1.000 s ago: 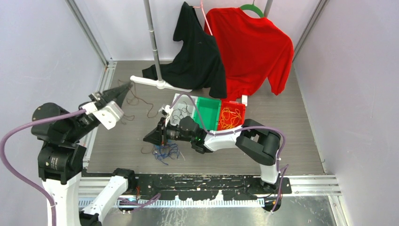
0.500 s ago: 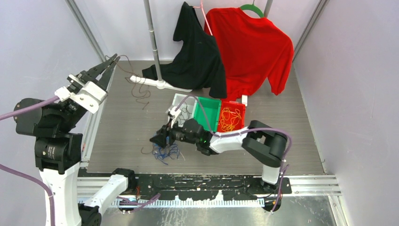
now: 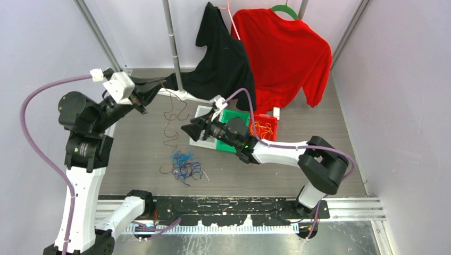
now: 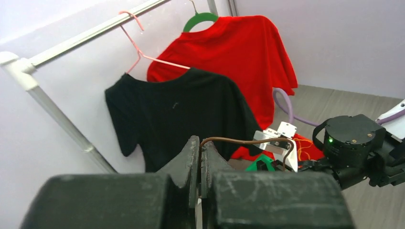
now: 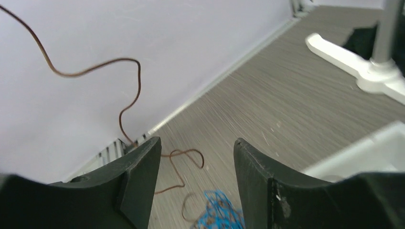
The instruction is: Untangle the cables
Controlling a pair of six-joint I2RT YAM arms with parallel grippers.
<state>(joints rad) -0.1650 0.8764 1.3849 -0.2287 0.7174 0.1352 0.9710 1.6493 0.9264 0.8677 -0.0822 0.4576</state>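
My left gripper [image 3: 161, 82] [image 4: 200, 143] is raised at the back left, shut on a thin dark brown cable [image 3: 171, 129] [image 4: 248, 141]. The cable hangs from it in loose curls down to the floor. A blue tangle [image 3: 185, 166] [image 5: 217, 210] of cables with dark strands in it lies on the floor at the front middle. My right gripper [image 3: 186, 130] [image 5: 197, 143] hovers open and empty above and behind that tangle, near the white bin [image 3: 203, 144]. In the right wrist view the brown cable [image 5: 129, 95] snakes down past the left finger. Yellow-orange cables [image 3: 264, 129] lie in the red bin.
White, green [image 3: 234, 119] and red [image 3: 272, 139] bins stand side by side mid-floor. Behind them, a clothes rack pole [image 3: 173, 48] with a white foot [image 3: 183, 95] carries a black shirt [image 3: 220, 58] and a red shirt [image 3: 284, 53]. Walls close in left and right.
My left gripper swung from the left wall toward the rack, drawing the brown cable along with it. My right gripper opened and rose off the blue tangle toward the bins.
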